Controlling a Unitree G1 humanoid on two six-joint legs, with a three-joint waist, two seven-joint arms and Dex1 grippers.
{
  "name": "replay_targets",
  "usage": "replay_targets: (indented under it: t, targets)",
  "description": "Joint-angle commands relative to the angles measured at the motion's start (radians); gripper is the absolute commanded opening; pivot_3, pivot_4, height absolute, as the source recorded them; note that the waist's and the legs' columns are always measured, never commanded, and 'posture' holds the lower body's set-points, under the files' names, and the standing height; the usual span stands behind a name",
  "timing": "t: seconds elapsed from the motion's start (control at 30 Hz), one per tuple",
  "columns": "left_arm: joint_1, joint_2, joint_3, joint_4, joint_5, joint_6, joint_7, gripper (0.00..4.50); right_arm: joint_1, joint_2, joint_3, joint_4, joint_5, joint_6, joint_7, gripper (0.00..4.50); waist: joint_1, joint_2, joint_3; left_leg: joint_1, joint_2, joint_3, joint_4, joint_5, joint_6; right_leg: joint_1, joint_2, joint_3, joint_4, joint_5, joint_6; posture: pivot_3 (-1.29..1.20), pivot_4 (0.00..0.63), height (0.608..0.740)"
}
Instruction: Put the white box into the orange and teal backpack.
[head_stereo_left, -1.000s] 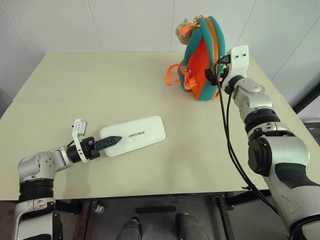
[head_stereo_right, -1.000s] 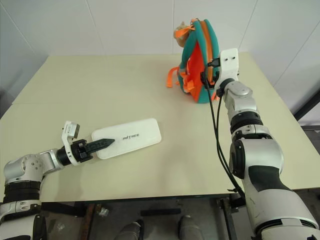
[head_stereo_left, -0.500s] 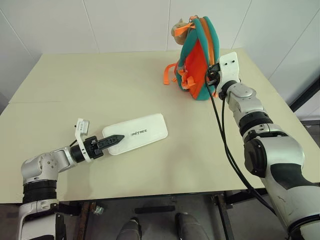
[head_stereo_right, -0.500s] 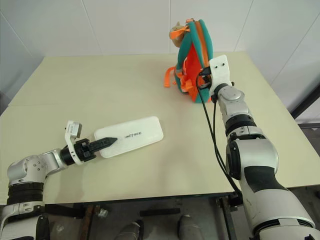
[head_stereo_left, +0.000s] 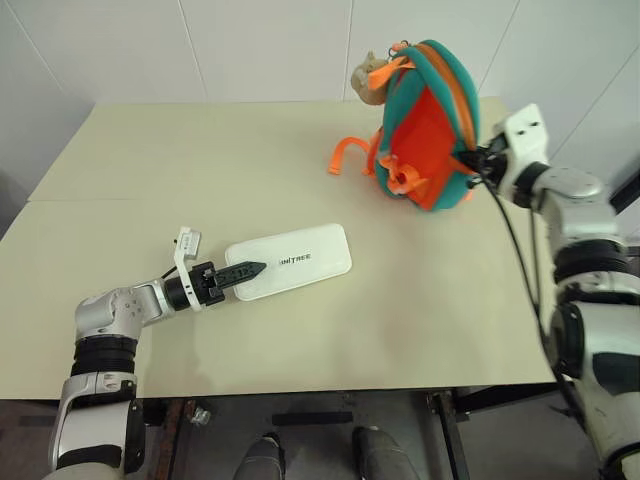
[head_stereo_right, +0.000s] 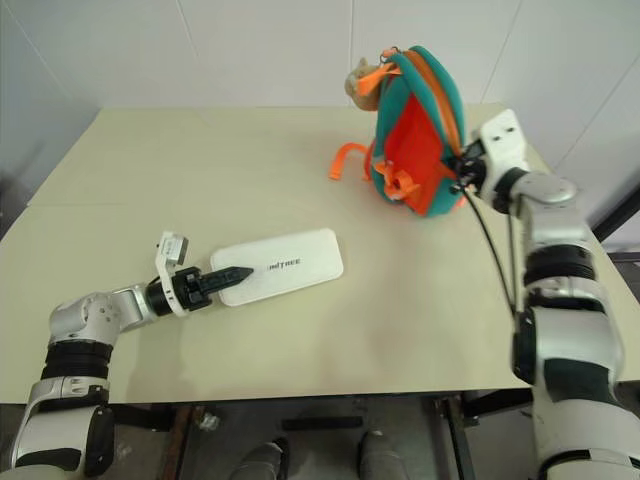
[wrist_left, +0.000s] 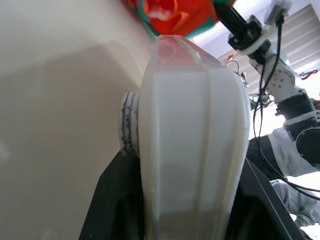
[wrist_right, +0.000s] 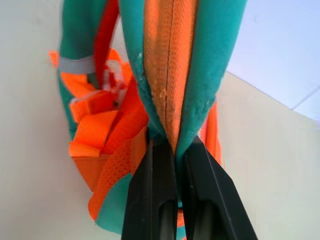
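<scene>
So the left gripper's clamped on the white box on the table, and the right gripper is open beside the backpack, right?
Not quite. The right gripper is shut on the backpack; the right wrist view shows its teal edging pinched. The left gripper does clamp the white box.

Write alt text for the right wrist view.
The right gripper is shut on the backpack, its two black fingers pinching the orange zipper seam between teal padded edges. Orange straps hang beside it over the pale table.

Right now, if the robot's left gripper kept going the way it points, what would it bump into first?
Nothing new at once: the left gripper already clamps the white box. Beyond it, probably the backpack, though depth is unclear.
</scene>
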Motion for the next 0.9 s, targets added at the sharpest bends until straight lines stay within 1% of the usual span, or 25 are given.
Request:
replay_targets:
  t: [0.03, 0.1, 0.2, 0.3, 0.37, 0.47, 0.53, 0.63, 0.73, 0.83, 0.9]
  targets:
    - [-0.028, 0.000, -0.003, 0.026, 0.010, -0.033, -0.039, 1.30, 0.111, -0.073, -0.076, -0.268, 0.082, 0.134, 0.029, 0.02, 0.001, 0.000, 0.000, 0.000, 0.000, 0.000, 0.000, 0.000, 0.000, 0.000, 0.000, 0.000, 0.000, 0.000, 0.000, 0.00, 0.150, 0.740]
    - [-0.034, 0.000, -0.009, 0.037, 0.014, -0.037, -0.049, 1.30, 0.238, -0.117, -0.126, -0.400, 0.126, 0.180, 0.060, 0.02, 0.002, 0.000, 0.000, 0.000, 0.000, 0.001, 0.001, 0.000, 0.000, 0.000, 0.000, 0.000, 0.000, 0.000, 0.000, 0.00, 0.150, 0.740]
    - [-0.041, 0.000, -0.014, 0.050, 0.021, -0.042, -0.059, 1.30, 0.345, -0.142, -0.189, -0.514, 0.200, 0.262, 0.073, 0.02, 0.005, 0.000, 0.000, 0.000, 0.000, 0.001, 0.003, -0.002, 0.003, 0.000, 0.000, 0.001, 0.001, 0.000, 0.000, 0.00, 0.150, 0.740]
    - [-0.051, 0.000, -0.019, 0.073, 0.033, -0.052, -0.070, 1.30, 0.547, -0.154, -0.316, -0.635, 0.287, 0.332, 0.110, 0.02, 0.015, 0.000, 0.000, 0.001, 0.000, 0.000, 0.005, -0.002, 0.004, 0.002, 0.000, 0.001, 0.002, 0.000, 0.000, 0.00, 0.150, 0.740]
    - [-0.055, 0.003, -0.026, 0.080, 0.039, -0.052, -0.081, 1.30, 0.665, -0.170, -0.343, -0.654, 0.274, 0.267, 0.139, 0.02, 0.025, 0.000, 0.000, 0.002, 0.000, 0.000, 0.005, -0.002, 0.004, 0.003, 0.000, 0.000, 0.002, 0.000, 0.000, 0.00, 0.150, 0.740]
    - [-0.056, 0.008, -0.031, 0.077, 0.044, -0.047, -0.086, 1.30, 0.699, -0.180, -0.363, -0.645, 0.292, 0.246, 0.130, 0.02, 0.026, 0.000, 0.000, 0.002, -0.001, 0.001, 0.008, -0.002, 0.005, 0.005, 0.000, 0.001, 0.001, 0.001, 0.002, 0.00, 0.150, 0.740]
    - [-0.056, 0.011, -0.030, 0.077, 0.045, -0.047, -0.087, 1.30, 0.714, -0.202, -0.359, -0.613, 0.274, 0.197, 0.139, 0.02, 0.026, 0.000, 0.000, 0.002, -0.001, 0.001, 0.012, -0.003, 0.005, 0.006, 0.000, 0.001, 0.000, 0.002, 0.002, 0.00, 0.150, 0.740]
    - [-0.058, 0.014, -0.029, 0.073, 0.044, -0.041, -0.085, 1.30, 0.708, -0.221, -0.366, -0.537, 0.272, 0.162, 0.130, 0.02, 0.025, 0.000, 0.000, 0.003, -0.001, 0.001, 0.013, -0.002, 0.006, 0.008, 0.000, 0.001, 0.000, 0.002, 0.001, 0.00, 0.150, 0.740]
    - [-0.054, 0.015, -0.028, 0.070, 0.043, -0.039, -0.086, 1.30, 0.705, -0.222, -0.353, -0.517, 0.278, 0.159, 0.114, 0.02, 0.026, 0.000, 0.000, 0.004, -0.001, 0.000, 0.014, -0.002, 0.006, 0.010, 0.000, 0.001, 0.000, 0.003, 0.002, 0.00, 0.150, 0.740]
    - [-0.051, 0.011, -0.028, 0.069, 0.042, -0.038, -0.083, 1.30, 0.713, -0.192, -0.342, -0.585, 0.314, 0.169, 0.114, 0.81, 0.026, 0.000, 0.000, 0.004, -0.001, 0.000, 0.014, -0.002, 0.006, 0.010, 0.000, 0.001, 0.000, 0.003, 0.002, 0.00, 0.150, 0.740]
    - [-0.052, 0.008, -0.029, 0.070, 0.042, -0.037, -0.083, 1.30, 0.716, -0.188, -0.350, -0.615, 0.318, 0.186, 0.089, 1.47, 0.026, 0.000, 0.000, 0.004, -0.001, 0.000, 0.014, -0.002, 0.006, 0.010, 0.000, 0.001, 0.000, 0.003, 0.002, 0.00, 0.150, 0.740]
